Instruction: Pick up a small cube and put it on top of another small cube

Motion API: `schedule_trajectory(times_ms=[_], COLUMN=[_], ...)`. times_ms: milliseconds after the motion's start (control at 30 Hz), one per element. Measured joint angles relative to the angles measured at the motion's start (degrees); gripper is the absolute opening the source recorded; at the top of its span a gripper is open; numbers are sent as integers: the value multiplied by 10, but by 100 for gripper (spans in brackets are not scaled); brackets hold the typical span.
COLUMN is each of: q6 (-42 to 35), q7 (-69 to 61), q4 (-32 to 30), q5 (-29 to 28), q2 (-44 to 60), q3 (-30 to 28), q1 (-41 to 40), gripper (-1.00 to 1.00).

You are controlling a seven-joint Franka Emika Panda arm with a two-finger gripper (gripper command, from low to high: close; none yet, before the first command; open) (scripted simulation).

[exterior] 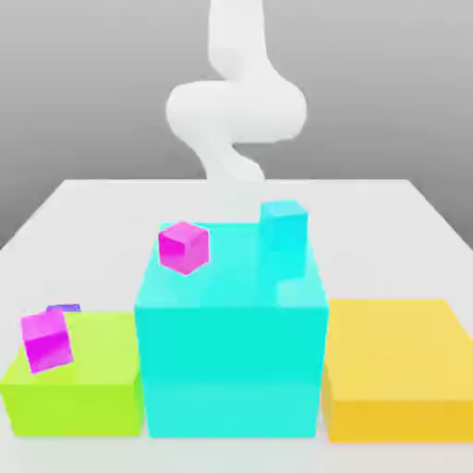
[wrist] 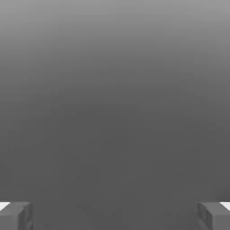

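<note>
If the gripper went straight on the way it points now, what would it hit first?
Nothing, as far as the hand view shows: past the open gripper, whose fingertips stand far apart, lies plain grey with no cube in line. Depth is unclear.

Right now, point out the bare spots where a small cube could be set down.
The yellow block has its whole top bare. The big cyan block has open top between the magenta cube and the small cyan cube. The green block is crowded on the exterior view's left by a second magenta cube and the blue-violet cube; its right part is free.
</note>
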Motion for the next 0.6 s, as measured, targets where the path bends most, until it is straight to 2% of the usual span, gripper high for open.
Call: schedule_trajectory(times_ms=[367,500,600], q6=[144,197,236], q7=[-240,-348,-448], q4=[-135,-183,-219], q5=[-50,-34,4], q2=[222,304,371], q3=[-198,-268,-312], q1=[-59,-81,-101], gripper=[0,0,0])
